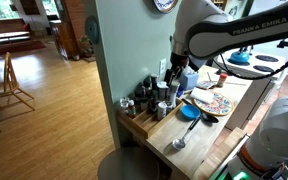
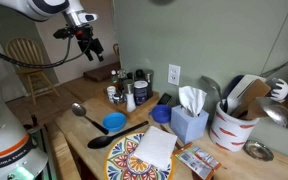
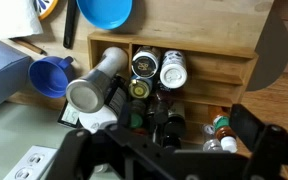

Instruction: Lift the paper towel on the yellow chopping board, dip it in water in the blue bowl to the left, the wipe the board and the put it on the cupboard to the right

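Black gripper (image 2: 91,45), fingers released and empty, hangs above the cluttered brown wooden counter (image 2: 72,126) beside a grey-green wall (image 2: 184,40).

The wooden table (image 2: 81,132) runs along a grey-green wall. In an exterior view the blue bowl (image 2: 114,122) rests on it, with a steel spoon (image 2: 77,109) just beside it and a black ladle (image 2: 106,139) in front. The yellow chopping board (image 2: 124,160) sits near the front edge. Further back stand a rack of dark jars (image 2: 127,95), a blue tissue box (image 2: 189,126) and a white tub (image 2: 227,128) of utensils, with a metal lid (image 2: 258,151) lying near the tub
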Controlling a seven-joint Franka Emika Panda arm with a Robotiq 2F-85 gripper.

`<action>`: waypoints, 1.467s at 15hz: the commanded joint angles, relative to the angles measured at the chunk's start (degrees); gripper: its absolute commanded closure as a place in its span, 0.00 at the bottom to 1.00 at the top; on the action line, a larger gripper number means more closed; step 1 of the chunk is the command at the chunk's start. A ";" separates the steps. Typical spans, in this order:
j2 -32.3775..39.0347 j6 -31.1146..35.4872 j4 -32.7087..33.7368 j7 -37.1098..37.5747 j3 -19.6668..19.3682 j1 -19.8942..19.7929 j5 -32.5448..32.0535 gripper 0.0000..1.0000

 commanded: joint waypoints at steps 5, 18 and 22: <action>0.18 -0.21 0.15 0.52 -0.80 0.95 -0.63 0.00; 0.18 -0.21 0.15 0.52 -0.80 0.95 -0.63 0.00; -2.22 0.56 -4.13 -0.83 -4.67 -1.61 -1.97 0.00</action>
